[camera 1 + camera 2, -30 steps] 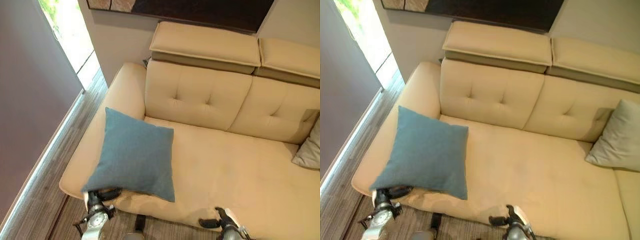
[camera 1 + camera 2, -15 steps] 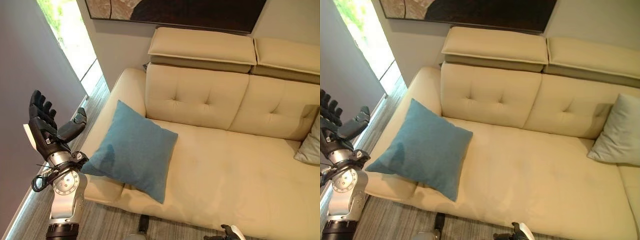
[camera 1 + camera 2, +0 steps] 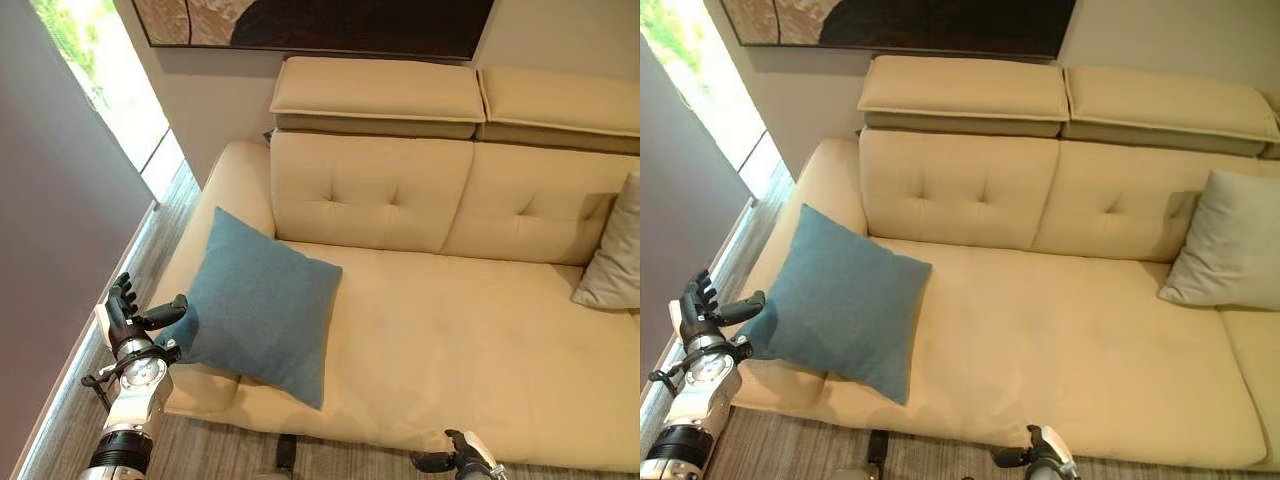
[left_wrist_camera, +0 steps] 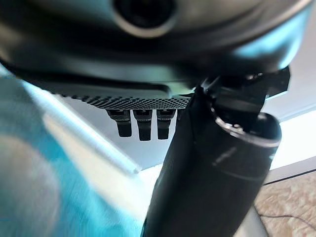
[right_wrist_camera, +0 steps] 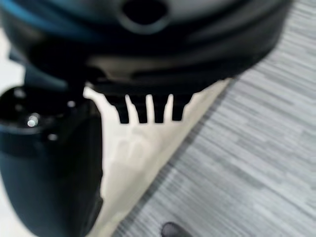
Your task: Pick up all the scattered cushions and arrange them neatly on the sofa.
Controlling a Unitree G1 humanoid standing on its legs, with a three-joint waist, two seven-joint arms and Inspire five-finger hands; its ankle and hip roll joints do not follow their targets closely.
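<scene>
A blue cushion (image 3: 258,305) lies tilted on the left end of the cream sofa (image 3: 470,330), its left corner hanging over the armrest (image 3: 232,180). My left hand (image 3: 132,320) is just left of that corner, open, its thumb pointing at the cloth and holding nothing. In the left wrist view the cushion (image 4: 29,163) is a blue blur beside the straight fingers (image 4: 143,126). A grey cushion (image 3: 1225,240) leans upright against the backrest at the right. My right hand (image 3: 455,462) is low in front of the sofa's front edge, fingers (image 5: 148,111) straight and empty.
A bright window (image 3: 100,70) and a grey wall stand to the left of the sofa, with a narrow strip of wood floor (image 3: 160,225) between them. A dark picture (image 3: 300,20) hangs above the backrest. Grey floor (image 5: 237,148) runs along the sofa's front.
My left hand swung up open from the blue cushion, then came down beside its left corner. The cushion settled against the armrest. The camera also shifted.
</scene>
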